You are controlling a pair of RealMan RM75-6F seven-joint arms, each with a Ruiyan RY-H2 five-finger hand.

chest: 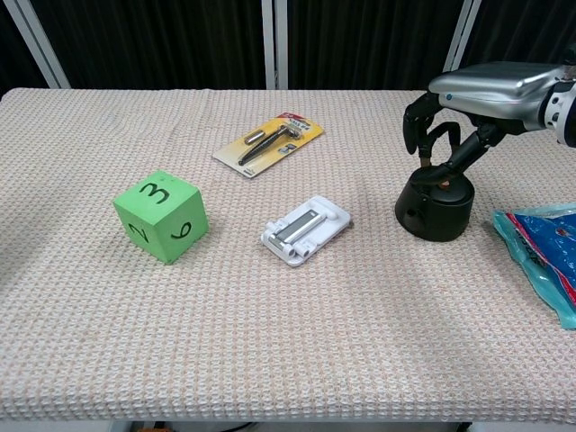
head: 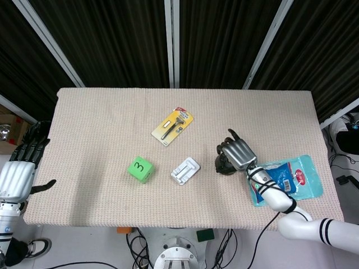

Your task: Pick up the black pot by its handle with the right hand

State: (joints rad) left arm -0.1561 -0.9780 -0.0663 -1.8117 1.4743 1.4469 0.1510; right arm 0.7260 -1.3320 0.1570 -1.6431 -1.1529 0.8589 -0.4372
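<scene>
table cloth (chest: 270,360) rough woven beige | black pot (chest: 435,209) matt | robot hand (chest: 468,103) glossy metal

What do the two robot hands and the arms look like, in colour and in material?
Both robot hands have a silver metallic back and black fingers: the right robot hand above the black pot, and the left robot hand off the table's left edge. The right forearm is glossy white, with black bands further up and a thin black cable running along the wrist.

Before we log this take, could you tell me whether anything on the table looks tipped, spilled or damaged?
Nothing stands out. The black pot sits upright under the right hand, and the green die, razor pack and blue packet lie intact.
</scene>
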